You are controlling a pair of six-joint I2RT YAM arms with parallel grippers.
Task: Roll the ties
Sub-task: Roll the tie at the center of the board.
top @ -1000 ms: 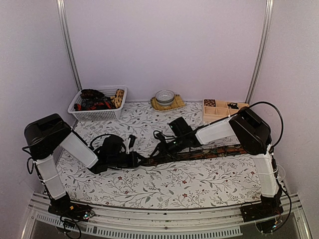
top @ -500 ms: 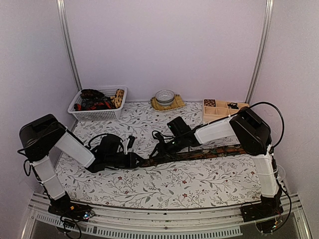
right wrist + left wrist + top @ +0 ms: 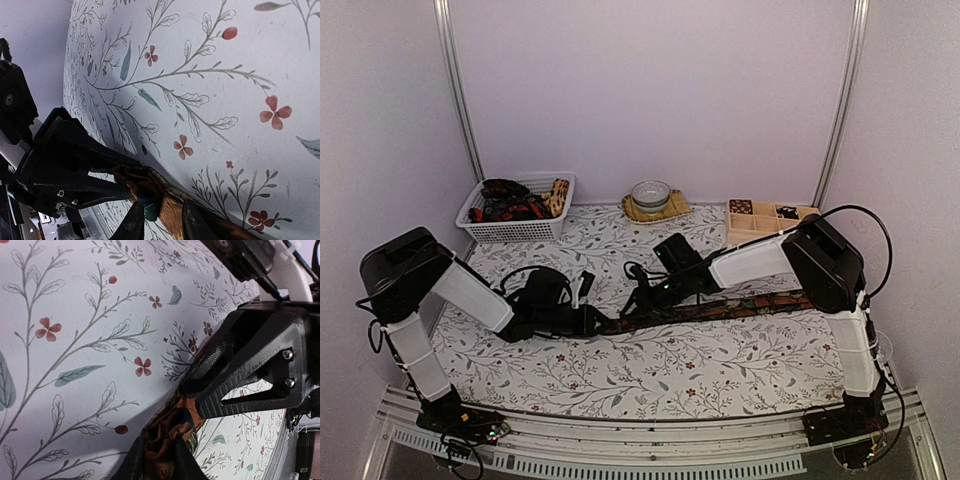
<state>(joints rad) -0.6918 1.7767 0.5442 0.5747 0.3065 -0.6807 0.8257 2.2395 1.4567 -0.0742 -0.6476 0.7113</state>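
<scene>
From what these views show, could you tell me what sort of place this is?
Probably a robot test cell: plain white walls box in a cloth-covered table, a left arm and right arm are bolted to its near edge, and a basket holds ties.

Soft, even light is coming from overhead, tinting the walls (image 3: 650, 100) faintly violet. Weak, diffuse shadows are lying on the cloth (image 3: 720, 370). Wrist views are rendering the print crisply; a grey shadow is lying beside the tie (image 3: 165, 435).

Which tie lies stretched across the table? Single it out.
The dark patterned tie lying lengthwise on the floral cloth, one end pinched by the left gripper and right gripper. The other ties sit heaped in the white basket or rolled in the divided box.
</scene>
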